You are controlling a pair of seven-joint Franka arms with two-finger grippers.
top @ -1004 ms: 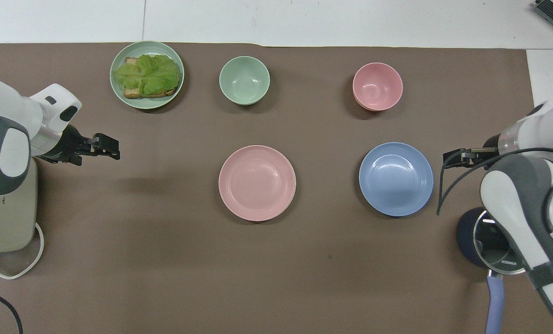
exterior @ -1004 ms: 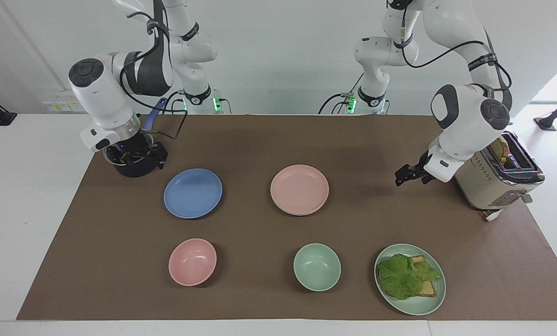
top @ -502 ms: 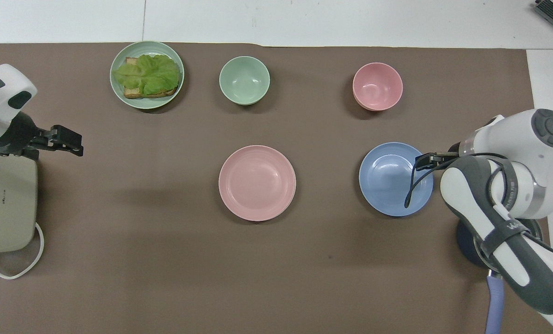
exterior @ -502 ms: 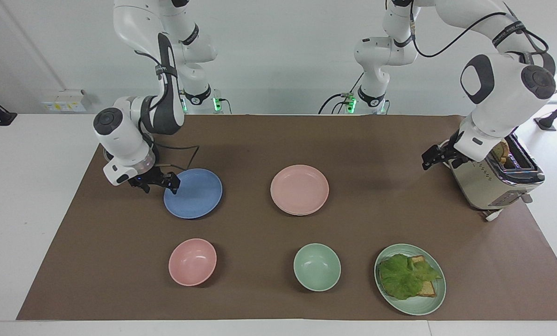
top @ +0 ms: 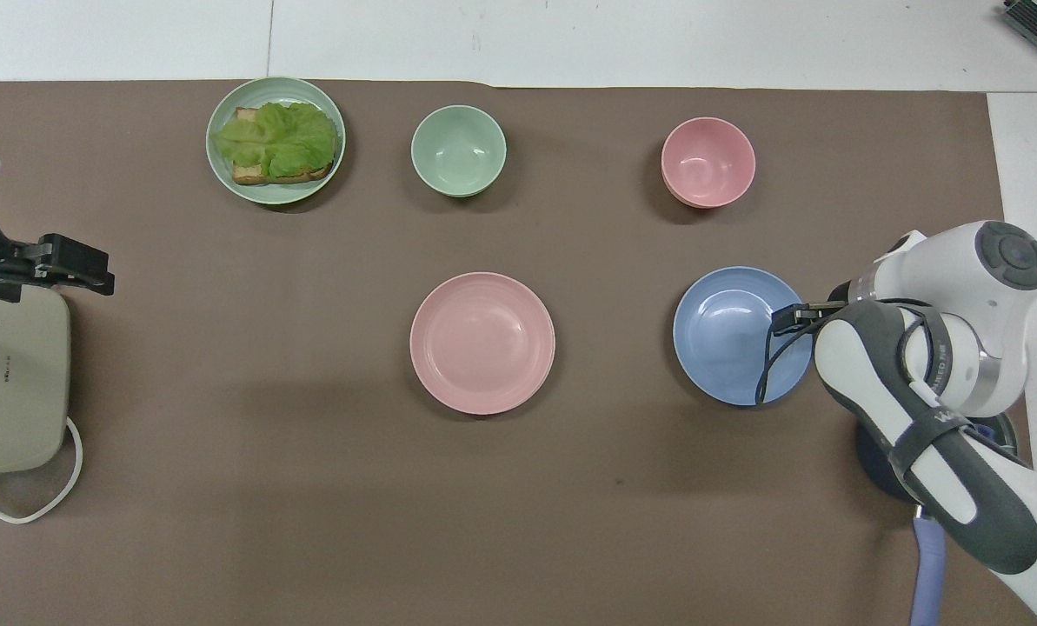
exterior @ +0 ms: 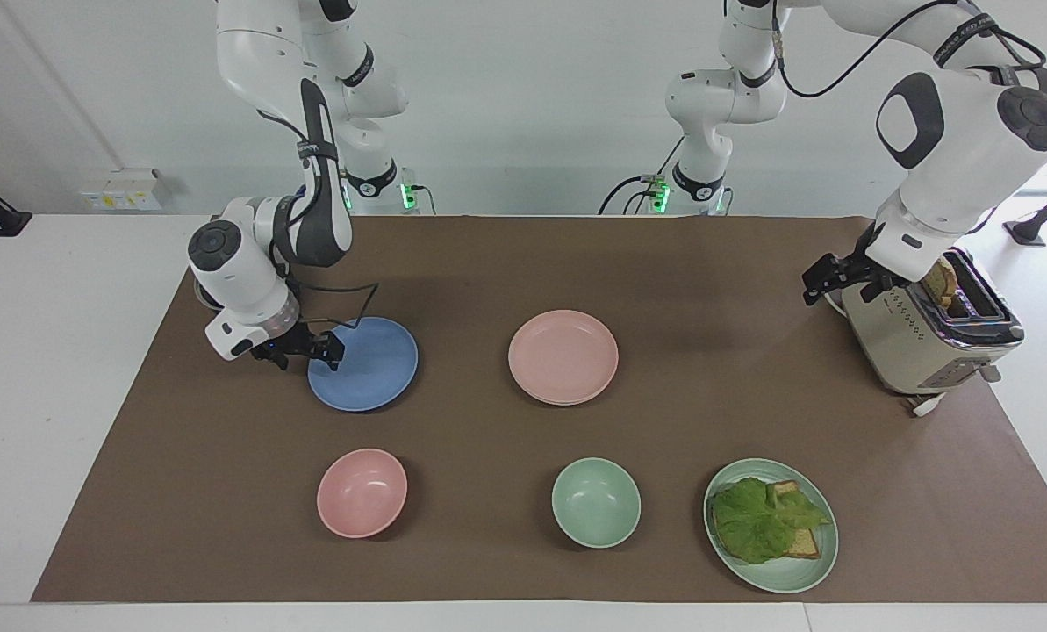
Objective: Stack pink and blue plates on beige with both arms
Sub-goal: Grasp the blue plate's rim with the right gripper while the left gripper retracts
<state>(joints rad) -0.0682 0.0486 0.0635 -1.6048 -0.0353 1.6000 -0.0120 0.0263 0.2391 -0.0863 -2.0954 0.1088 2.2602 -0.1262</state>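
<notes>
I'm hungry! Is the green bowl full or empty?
Empty. The green bowl shows only its bare pale inside in both views. The only food on the dishes is lettuce and toast on the green plate.

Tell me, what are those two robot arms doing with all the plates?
The right gripper is down at the rim of the blue plate, seemingly about to grab it. The pink plate already sits on a beige plate, of which only a thin edge shows under it. The left gripper hangs open in the air beside the toaster, holding nothing. The blue plate lies flat on the mat, not stacked yet.
</notes>
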